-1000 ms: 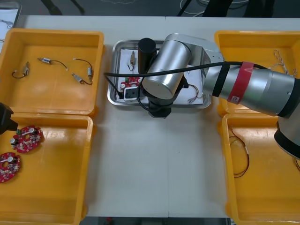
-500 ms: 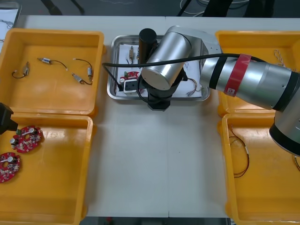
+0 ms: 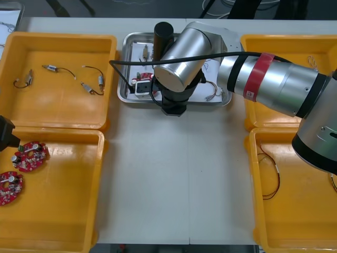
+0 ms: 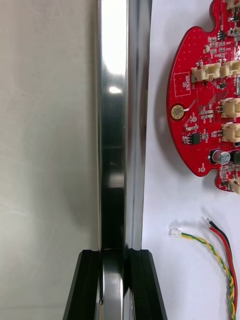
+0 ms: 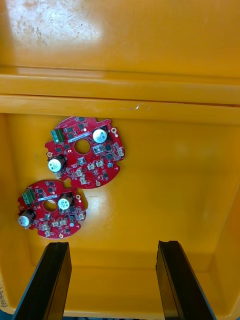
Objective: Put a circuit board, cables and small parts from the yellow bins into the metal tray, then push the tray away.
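Note:
The metal tray (image 3: 125,68) lies far out between the bins, white inside. My right gripper (image 3: 172,108) stands at the tray's near rim. In the right wrist view the fingers (image 4: 142,285) are shut on that shiny rim (image 4: 117,125). Inside the tray lie a round red circuit board (image 4: 205,100) and a red and yellow cable (image 4: 220,255). My left gripper (image 5: 114,280) hangs open over the near left yellow bin (image 5: 165,165), close to two red circuit boards (image 5: 85,152) (image 5: 52,207). It sits at the left edge (image 3: 6,134) in the front view.
The far left bin (image 3: 58,105) holds small metal parts (image 3: 52,68) with dark leads. A thin cable (image 3: 271,176) lies in the near right bin (image 3: 295,221). The far right bin (image 3: 263,45) stands close beside the tray. Bare table (image 3: 174,174) spreads between the bins.
The tray has slid toward the table's far edge, with my right gripper moving along at its near rim. The left arm has stayed still.

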Available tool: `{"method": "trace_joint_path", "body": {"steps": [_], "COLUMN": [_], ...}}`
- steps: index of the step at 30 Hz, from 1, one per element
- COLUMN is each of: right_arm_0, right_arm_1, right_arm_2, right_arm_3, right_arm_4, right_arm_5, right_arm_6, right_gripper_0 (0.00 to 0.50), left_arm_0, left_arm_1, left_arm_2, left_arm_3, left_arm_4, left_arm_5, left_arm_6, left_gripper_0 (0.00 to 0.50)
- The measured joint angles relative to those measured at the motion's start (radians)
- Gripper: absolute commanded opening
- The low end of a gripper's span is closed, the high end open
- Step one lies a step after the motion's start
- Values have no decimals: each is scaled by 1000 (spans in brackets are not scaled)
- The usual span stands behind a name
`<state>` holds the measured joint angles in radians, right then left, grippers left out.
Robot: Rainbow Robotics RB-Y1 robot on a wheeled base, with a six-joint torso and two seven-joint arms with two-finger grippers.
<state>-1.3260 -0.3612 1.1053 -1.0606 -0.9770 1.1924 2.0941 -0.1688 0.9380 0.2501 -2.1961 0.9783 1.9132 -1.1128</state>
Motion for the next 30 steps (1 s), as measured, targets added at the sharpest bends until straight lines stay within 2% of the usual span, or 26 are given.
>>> {"method": "trace_joint_path", "body": {"steps": [13,30], "right_arm_0": [-14,-37], "right_arm_1": [6,9], "right_arm_2": [0,-2], "right_arm_3": [40,120], "right_arm_4": [-9,-40], "right_arm_5": [-8,-75], "right_arm_6": [65,133], "right_gripper_0": [0,0], "left_arm_0": [0,0], "left_arm_1": [0,0], "left_arm_2": [0,0], "left_arm_3": [0,0], "left_arm_4": [0,0], "left_arm_5": [0,0], "left_arm_6": [0,0], "left_gripper_0": [500,500]}}
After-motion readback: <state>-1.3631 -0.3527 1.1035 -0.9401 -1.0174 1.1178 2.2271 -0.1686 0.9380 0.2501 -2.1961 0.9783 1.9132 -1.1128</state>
